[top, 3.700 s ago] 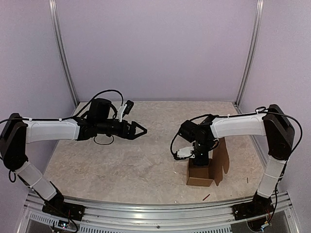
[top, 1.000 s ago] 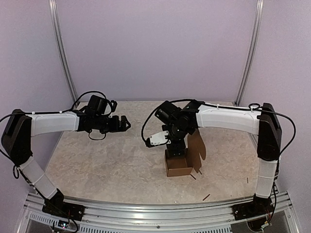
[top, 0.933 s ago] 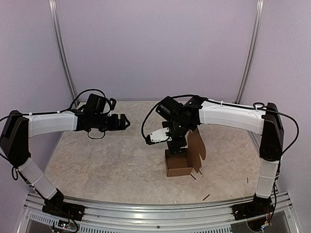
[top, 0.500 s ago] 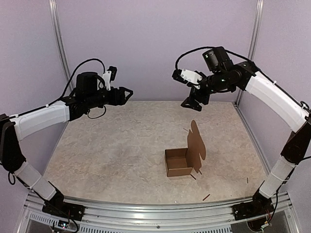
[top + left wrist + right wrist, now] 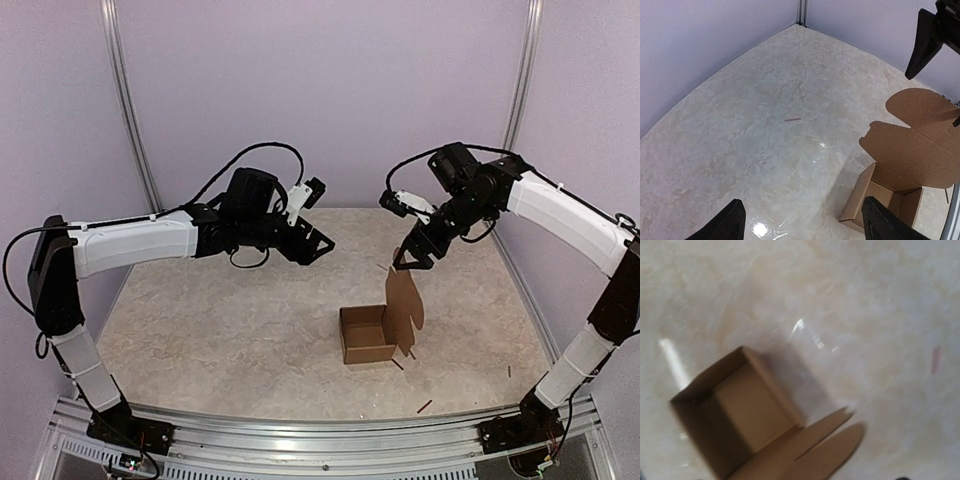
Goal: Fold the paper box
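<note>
Over the left half of the counter [image 5: 200, 330], the left end effector [image 5: 320, 243] hangs in the air, well apart from the work. Its own camera shows the two fingers [image 5: 731, 224] spread wide with nothing between them but bare marbled surface and a small stick [image 5: 792, 119] lying far off. Right of centre sits the paper box [image 5: 366, 352], resting flat on the counter with neither arm touching it. It is plain brown cardboard, and its four low walls stand square around an empty, open-topped tray. I judge the base to be done. The lid [image 5: 405, 305] is what is left: it rises upright from the wall on the tray's right side, a tall panel with a rounded flap at its top edge, not yet swung over the opening. It would need to be pushed down across the tray and its flap tucked inside the far wall. Just above the lid's top edge hovers the right end effector [image 5: 410, 258], pointing down. From the left wrist camera one of its fingers [image 5: 924, 42] stands clear above the cardboard. The jaws look parted and grip nothing. More small sticks [image 5: 425, 406] lie scattered on the counter nearer the arm bases.
</note>
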